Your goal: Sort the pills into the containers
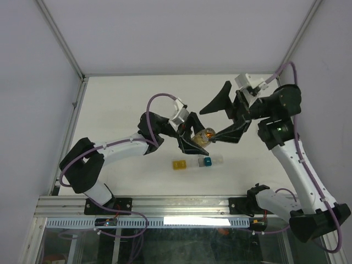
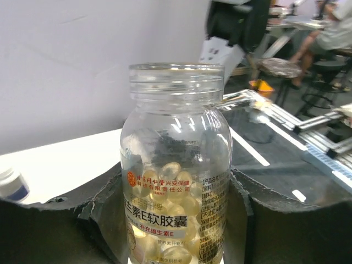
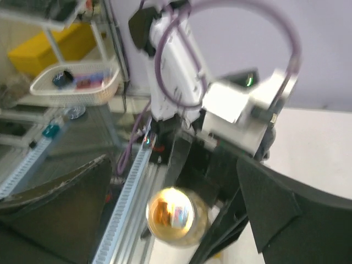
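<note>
Left wrist: uncapped bottle (image 2: 176, 137) of pills (image 2: 173, 187), label "补充维生素E"

White surface (image 1: 121, 99). A row of small containers (image 1: 199, 162) lies on it toward 6 o'clock, near the front edge. Yellow cell (image 1: 179, 164) at the row's 9 o'clock end, then pale cell (image 1: 194, 163), teal cell (image 1: 207, 161), and clear cell (image 1: 216, 160) at the 3 o'clock end. A white-and-blue item (image 2: 10, 184) also sits on it, cropped by the frame.
</note>
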`<state>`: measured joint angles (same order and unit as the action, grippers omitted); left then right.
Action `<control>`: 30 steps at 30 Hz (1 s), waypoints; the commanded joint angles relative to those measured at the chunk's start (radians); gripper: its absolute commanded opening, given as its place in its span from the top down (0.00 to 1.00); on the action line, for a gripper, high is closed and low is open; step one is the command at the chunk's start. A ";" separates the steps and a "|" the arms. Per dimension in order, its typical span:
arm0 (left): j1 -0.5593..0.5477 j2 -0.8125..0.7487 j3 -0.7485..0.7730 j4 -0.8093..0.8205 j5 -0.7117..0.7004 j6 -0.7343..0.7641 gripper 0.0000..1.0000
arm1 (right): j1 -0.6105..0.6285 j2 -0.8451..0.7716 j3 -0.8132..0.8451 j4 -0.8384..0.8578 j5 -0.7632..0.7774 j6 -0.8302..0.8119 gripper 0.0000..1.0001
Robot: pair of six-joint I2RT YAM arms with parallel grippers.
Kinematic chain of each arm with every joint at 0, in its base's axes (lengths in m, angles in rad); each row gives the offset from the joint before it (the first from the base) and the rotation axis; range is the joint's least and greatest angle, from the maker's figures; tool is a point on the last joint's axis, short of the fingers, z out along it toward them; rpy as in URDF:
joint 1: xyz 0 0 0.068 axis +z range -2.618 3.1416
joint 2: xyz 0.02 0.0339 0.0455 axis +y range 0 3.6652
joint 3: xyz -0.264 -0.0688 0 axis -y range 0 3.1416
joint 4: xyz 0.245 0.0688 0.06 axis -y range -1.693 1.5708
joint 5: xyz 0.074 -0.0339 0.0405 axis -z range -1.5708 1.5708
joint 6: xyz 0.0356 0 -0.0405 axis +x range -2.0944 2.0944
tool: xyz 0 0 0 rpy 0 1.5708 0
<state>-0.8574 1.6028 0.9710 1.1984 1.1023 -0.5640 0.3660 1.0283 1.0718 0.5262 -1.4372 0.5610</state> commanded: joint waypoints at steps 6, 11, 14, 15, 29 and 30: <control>-0.060 -0.296 -0.185 -0.482 -0.488 0.504 1.00 | -0.035 -0.093 0.380 -1.196 0.444 -0.754 0.01; -0.162 -0.331 -0.162 -0.697 -0.747 0.643 1.00 | -0.032 -0.022 0.372 -1.410 0.557 -0.782 0.04; -0.163 -0.307 -0.129 -0.779 -0.783 0.658 1.00 | -0.013 0.025 0.382 -1.498 0.615 -0.798 0.05; -0.163 -0.295 -0.115 -0.812 -0.792 0.664 1.00 | -0.003 0.035 0.383 -1.509 0.639 -0.799 0.05; -0.161 -0.254 -0.061 -0.893 -0.819 0.670 1.00 | 0.098 0.100 0.368 -1.586 0.761 -0.792 0.16; -0.161 -0.257 -0.060 -0.892 -0.817 0.670 1.00 | 0.098 0.102 0.363 -1.587 0.759 -0.793 0.16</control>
<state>-1.0203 1.3582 0.8635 0.2779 0.3096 0.0879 0.4572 1.1336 1.4357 -1.0512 -0.6949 -0.2298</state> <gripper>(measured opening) 0.522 0.847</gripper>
